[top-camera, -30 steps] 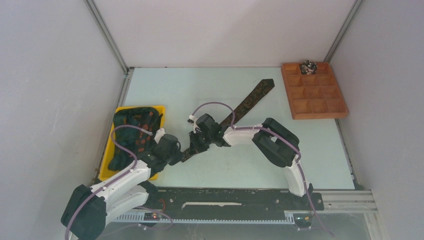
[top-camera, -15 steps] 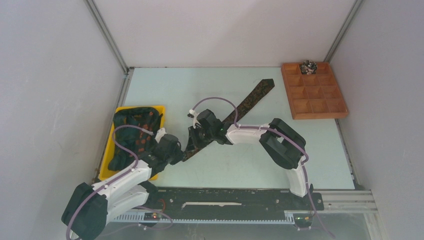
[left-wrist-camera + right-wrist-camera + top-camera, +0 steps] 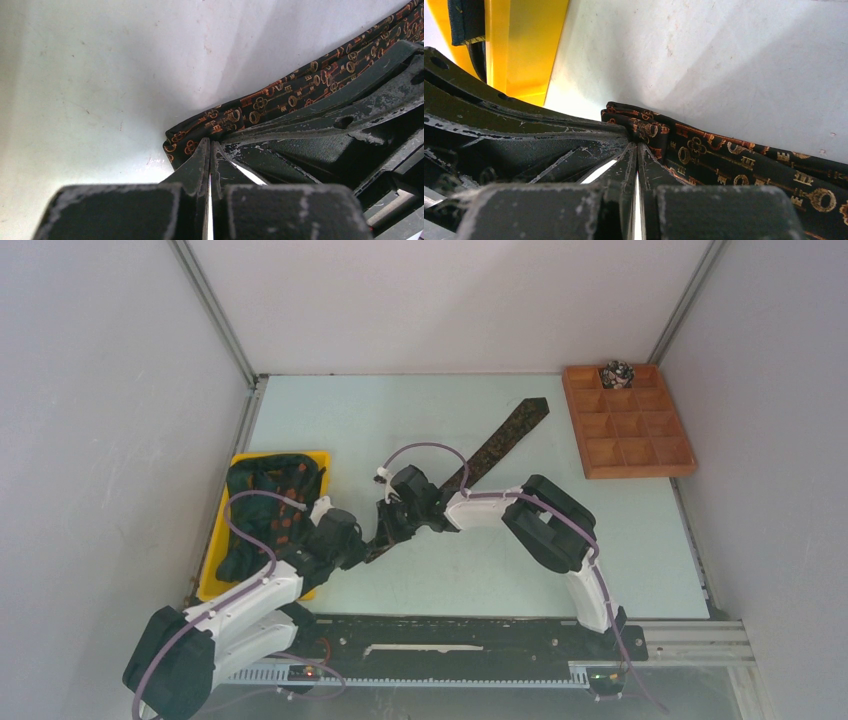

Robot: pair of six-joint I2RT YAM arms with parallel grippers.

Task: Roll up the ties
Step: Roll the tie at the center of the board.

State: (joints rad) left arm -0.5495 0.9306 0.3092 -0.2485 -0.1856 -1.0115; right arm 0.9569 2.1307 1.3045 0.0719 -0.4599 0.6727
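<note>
At the folded end of the tie (image 3: 495, 445), left pincer (image 3: 210, 143) and right pincer (image 3: 637, 145) each pinch it closed.

Tie (image 3: 500, 440) near end hidden under right claw (image 3: 379, 543); coil (image 3: 616, 372) in tray (image 3: 640, 472) too small for detail.

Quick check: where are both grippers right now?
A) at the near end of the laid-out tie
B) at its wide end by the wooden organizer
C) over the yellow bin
A: the left gripper and right gripper are tip to tip, both shut, at the folded near end of the key-patterned tie, well short of its wide end.
</note>
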